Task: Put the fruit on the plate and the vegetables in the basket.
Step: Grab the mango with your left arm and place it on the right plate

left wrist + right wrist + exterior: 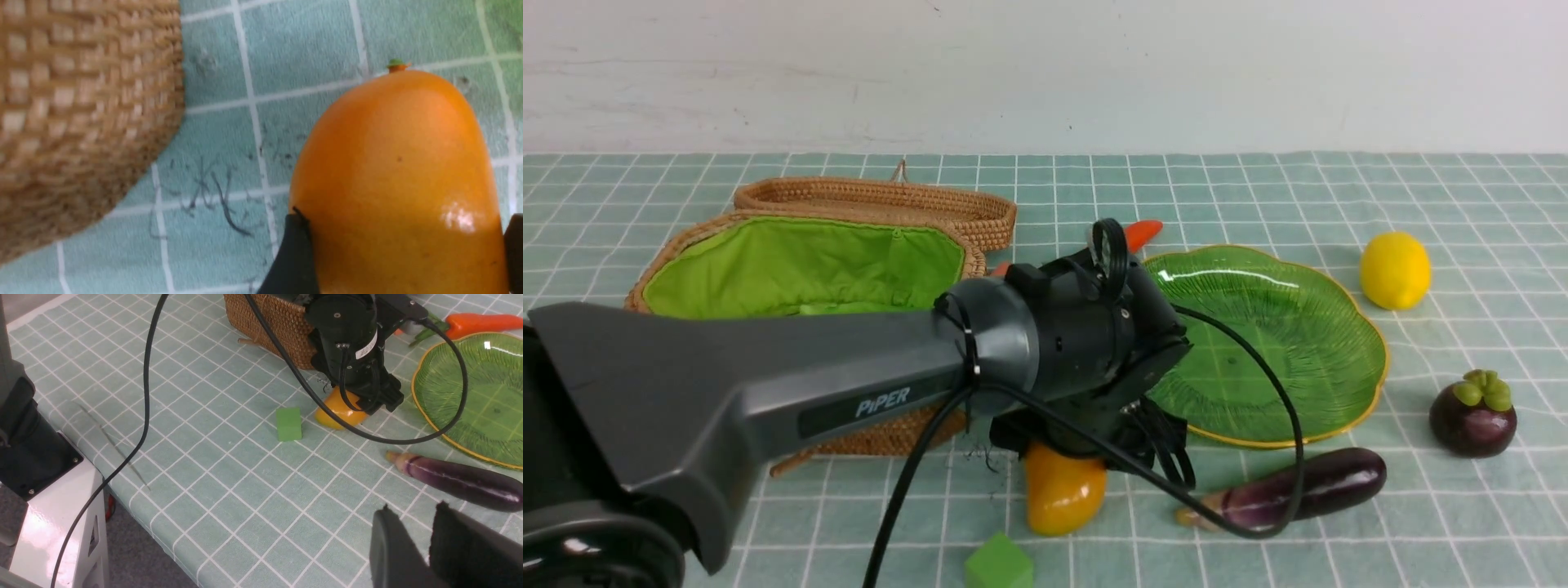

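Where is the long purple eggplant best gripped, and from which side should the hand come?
Probably at the thick dark middle of the long glossy purple eggplant, from straight above, closing across its length. It lies flat on the checked cloth, so its two long sides are free; the pale end tapers and could slip.

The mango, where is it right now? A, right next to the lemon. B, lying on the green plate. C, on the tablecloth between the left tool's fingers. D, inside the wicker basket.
C: in the left wrist view the mango sits between the left tool's black fingers, and the front view shows it resting on the tablecloth.
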`<move>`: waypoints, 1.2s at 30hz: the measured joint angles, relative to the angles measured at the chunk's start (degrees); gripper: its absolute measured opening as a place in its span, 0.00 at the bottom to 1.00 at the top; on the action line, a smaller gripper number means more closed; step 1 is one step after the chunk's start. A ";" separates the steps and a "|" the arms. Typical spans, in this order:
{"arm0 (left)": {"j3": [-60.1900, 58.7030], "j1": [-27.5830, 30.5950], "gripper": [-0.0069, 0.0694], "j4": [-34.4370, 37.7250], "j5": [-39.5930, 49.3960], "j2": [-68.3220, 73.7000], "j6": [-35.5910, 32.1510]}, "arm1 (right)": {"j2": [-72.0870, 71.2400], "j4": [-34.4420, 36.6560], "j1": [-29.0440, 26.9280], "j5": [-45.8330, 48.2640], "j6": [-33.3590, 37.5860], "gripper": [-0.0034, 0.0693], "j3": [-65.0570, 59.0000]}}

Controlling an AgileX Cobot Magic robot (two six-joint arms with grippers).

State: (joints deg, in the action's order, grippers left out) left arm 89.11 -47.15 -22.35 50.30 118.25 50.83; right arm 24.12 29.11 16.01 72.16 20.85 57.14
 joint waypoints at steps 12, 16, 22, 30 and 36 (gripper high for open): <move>-0.06 0.00 0.87 1.05 0.26 0.58 0.00 | 0.00 0.00 0.00 -0.56 1.45 0.27 -0.07; 0.00 -0.05 0.83 0.86 0.31 0.93 0.00 | 0.00 0.00 0.00 -0.70 1.50 0.27 -0.07; 0.09 -0.05 0.83 1.51 0.62 0.82 -0.29 | 0.00 0.00 0.00 -0.77 1.50 0.27 -0.07; 1.18 -0.05 0.83 4.09 3.62 -2.98 -3.91 | 0.00 -2.84 0.00 -3.60 -0.74 0.27 -0.07; 9.91 -0.05 0.83 5.78 -0.07 -7.20 -14.51 | 0.00 -11.88 0.00 -8.13 -9.42 0.27 -0.07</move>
State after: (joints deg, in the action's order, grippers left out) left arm 99.02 -47.20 -16.57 50.23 111.05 36.32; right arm 24.12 17.24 16.01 64.03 11.43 57.08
